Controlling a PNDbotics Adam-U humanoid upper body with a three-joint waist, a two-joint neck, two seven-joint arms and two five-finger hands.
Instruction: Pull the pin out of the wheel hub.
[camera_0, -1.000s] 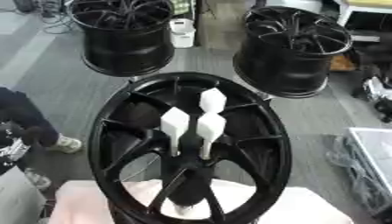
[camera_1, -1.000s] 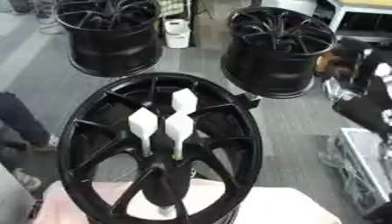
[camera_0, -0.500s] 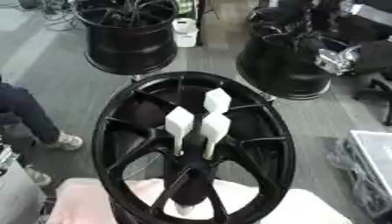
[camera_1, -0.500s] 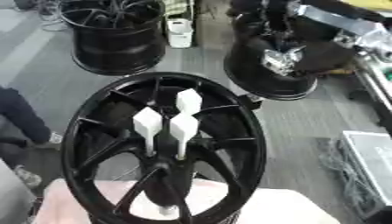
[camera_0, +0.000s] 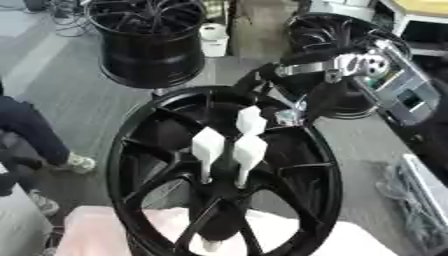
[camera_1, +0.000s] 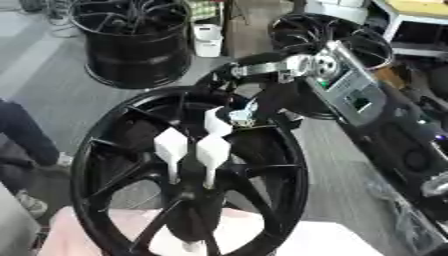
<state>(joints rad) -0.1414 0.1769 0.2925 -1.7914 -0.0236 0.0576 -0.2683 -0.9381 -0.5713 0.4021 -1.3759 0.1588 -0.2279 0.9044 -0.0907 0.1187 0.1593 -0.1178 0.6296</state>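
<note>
A large black wheel hub (camera_0: 122, 150) lies flat on a pink cloth (camera_0: 96, 225) in front of me. Three white pins stand upright at its centre: a left one (camera_0: 208, 145), a right one (camera_0: 249, 150) and a rear one (camera_0: 251, 120). My right arm (camera_1: 350, 90) comes in from the upper right. Its black hand (camera_0: 278, 102) hangs over the far side of the hub, just behind and right of the rear pin. Dark on dark, its pose is unclear, as is any contact with the pin. My left hand does not show.
Two more black wheels stand raised off the floor beyond, one at the far left (camera_0: 149, 40) and one behind my arm (camera_0: 346, 35). A white bucket (camera_0: 213, 40) sits between them. A person's leg and shoe (camera_0: 39, 140) show at the left edge.
My right arm has swung in from the upper right and come down over the hub's far rim, close to the rear pin. All three pins still stand in place.
</note>
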